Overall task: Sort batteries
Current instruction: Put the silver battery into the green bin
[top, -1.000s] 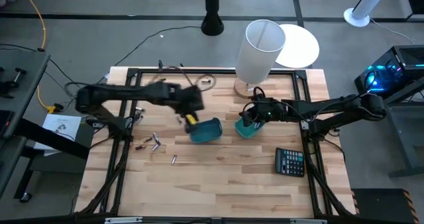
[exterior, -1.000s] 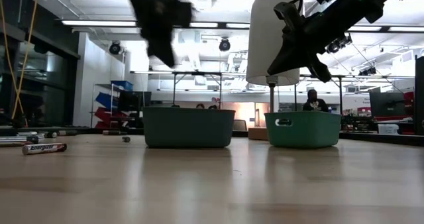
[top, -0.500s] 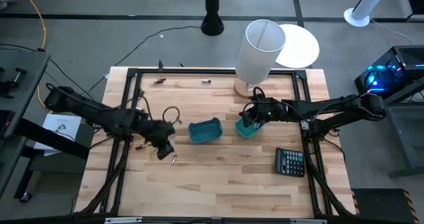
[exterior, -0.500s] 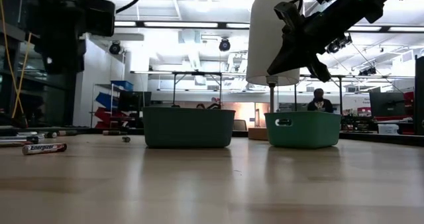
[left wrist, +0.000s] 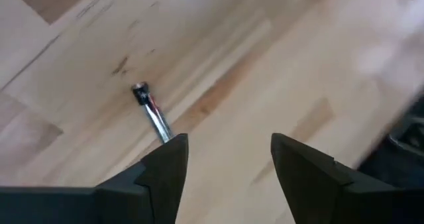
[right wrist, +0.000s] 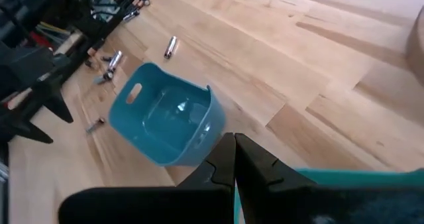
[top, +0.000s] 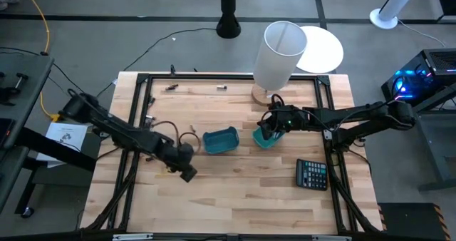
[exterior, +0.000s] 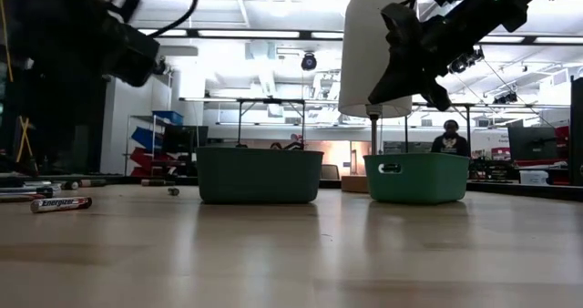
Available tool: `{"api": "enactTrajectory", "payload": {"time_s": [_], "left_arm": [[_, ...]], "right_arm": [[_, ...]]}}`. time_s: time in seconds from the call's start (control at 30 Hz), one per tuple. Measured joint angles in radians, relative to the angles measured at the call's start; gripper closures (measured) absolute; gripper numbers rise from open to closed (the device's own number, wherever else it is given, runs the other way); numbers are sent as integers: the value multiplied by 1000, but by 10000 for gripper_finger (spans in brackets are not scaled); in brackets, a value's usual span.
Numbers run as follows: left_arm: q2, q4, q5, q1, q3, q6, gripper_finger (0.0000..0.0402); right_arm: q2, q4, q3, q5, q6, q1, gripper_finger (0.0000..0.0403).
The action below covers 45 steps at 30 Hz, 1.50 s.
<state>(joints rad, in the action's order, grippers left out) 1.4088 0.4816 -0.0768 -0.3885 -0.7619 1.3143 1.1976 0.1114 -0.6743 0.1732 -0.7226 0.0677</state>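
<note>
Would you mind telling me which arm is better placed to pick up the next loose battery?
The left: its open gripper hangs just above a lone battery on the table, while the right gripper sits shut over the green bin.

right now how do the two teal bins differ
The left bin is bluer and sits alone on the table; the right bin is greener, with the right gripper over it, fingers shut. The left gripper, open, is over a battery away from both bins. Both bins are small open tubs with handle slots.
</note>
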Motion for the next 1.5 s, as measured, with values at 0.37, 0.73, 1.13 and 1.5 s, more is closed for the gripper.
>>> {"api": "enactTrajectory", "payload": {"time_s": [0.37, 0.73, 1.13, 1.5], "left_arm": [[287, 239, 76, 8, -202, 92, 198], [381, 265, 135, -57, -210, 182, 234], [257, 312, 257, -20, -215, -106, 384], [7, 29, 495, 222, -220, -796, 394]], "right_arm": [[0, 5, 0, -29, 94, 0, 403], [0, 9, 0, -33, 95, 0, 403], [0, -7, 0, -45, 86, 0, 403], [0, -117, 0, -57, -62, -3, 403]]}}
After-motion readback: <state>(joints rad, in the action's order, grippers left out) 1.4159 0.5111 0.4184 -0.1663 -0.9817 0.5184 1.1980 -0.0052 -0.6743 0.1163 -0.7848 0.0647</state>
